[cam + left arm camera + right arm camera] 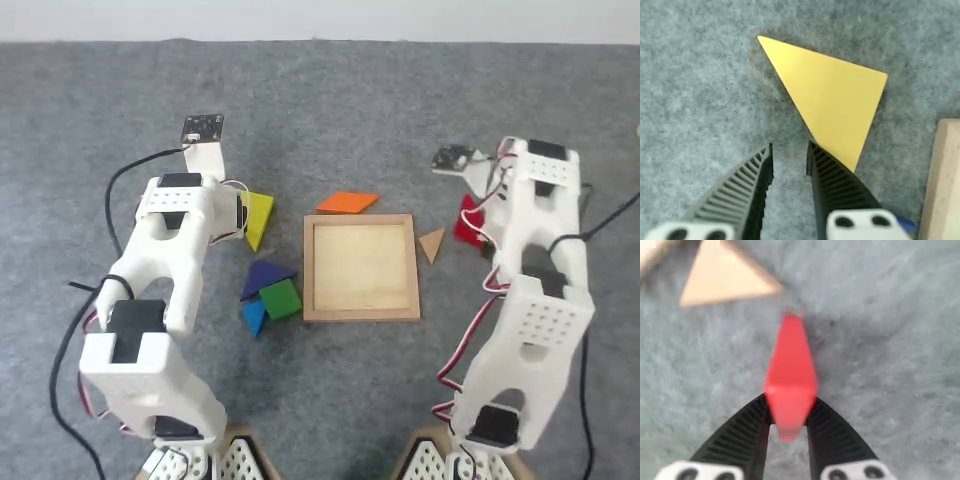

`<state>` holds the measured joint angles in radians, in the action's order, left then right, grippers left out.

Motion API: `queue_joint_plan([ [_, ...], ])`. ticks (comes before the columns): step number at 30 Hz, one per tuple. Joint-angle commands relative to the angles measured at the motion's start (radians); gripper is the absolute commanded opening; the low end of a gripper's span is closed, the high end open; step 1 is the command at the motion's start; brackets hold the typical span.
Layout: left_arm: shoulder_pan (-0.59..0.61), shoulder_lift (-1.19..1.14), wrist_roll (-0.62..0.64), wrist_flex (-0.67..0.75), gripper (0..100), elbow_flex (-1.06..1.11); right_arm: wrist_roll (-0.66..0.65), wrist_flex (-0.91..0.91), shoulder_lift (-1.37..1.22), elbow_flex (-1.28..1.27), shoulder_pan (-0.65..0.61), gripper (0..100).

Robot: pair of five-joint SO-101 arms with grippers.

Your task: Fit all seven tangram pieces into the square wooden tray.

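The square wooden tray (361,315) lies in the middle of the grey carpet with nothing in it. A yellow triangle (832,97) (259,216) lies left of the tray; my left gripper (789,150) stands open just short of it, one finger (832,175) over its near corner. My right gripper (788,410) is shut on a red piece (790,377) (468,220), held on edge right of the tray. A small tan triangle (722,277) (432,243) lies between that piece and the tray.
An orange parallelogram (347,202) lies just behind the tray. A purple triangle (266,275), a green square (282,298) and a blue triangle (254,316) sit clustered at the tray's left side. The tray's edge (944,185) shows beside the left gripper.
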<state>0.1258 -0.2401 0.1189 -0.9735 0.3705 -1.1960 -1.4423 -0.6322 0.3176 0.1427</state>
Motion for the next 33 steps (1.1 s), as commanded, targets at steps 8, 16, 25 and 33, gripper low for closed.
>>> queue_joint_plan([
  [8,0.13,0.012,-0.009,-0.049,11,-0.13,0.241,-0.34,0.036,0.302,-0.229,0.8],
  [16,0.175,0.011,-0.009,-0.075,11,-0.17,0.224,-0.355,0.085,0.304,-0.435,0.8],
  [25,0.176,0.011,-0.009,-0.075,11,-0.171,-0.064,-0.352,0.094,0.054,-0.565,0.8],
  [33,0.175,0.011,-0.009,-0.072,11,-0.171,-0.068,-0.341,0.093,0.052,-0.564,0.8],
])
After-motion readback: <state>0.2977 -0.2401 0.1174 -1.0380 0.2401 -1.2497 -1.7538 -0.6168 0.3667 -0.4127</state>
